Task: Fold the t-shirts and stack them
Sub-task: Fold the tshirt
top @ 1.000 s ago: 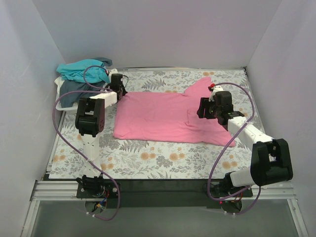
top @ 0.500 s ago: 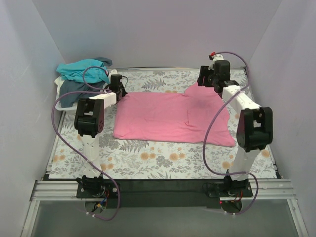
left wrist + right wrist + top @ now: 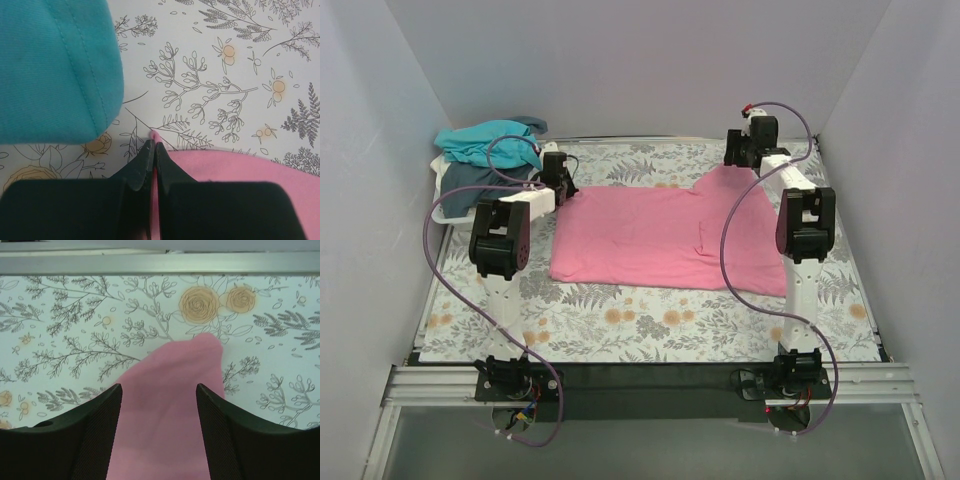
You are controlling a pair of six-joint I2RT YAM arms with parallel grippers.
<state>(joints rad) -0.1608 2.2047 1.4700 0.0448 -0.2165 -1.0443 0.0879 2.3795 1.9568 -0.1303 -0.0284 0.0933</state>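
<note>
A pink t-shirt [image 3: 660, 235] lies spread flat in the middle of the floral table. My left gripper [image 3: 563, 182] is shut on its far left corner, where a pink nub [image 3: 154, 135] pokes out past the black fingertips. At the far right, my right gripper [image 3: 741, 158] hangs open over the tip of the pink sleeve [image 3: 187, 375], which lies between the two fingers [image 3: 102, 412] without touching them. A teal t-shirt [image 3: 485, 142] and a dark grey-blue t-shirt [image 3: 463, 180] are piled at the far left; the teal t-shirt [image 3: 55, 70] fills the left wrist view's upper left.
A white basket [image 3: 444, 212] holds the teal and grey-blue shirts at the far left edge. White walls close in the table on three sides. The back wall's metal rail [image 3: 160, 260] runs just beyond the right gripper.
The right arm swung from the pink shirt's right side up to the far sleeve tip, its gripper staying open. The left gripper has stayed shut on its corner.
</note>
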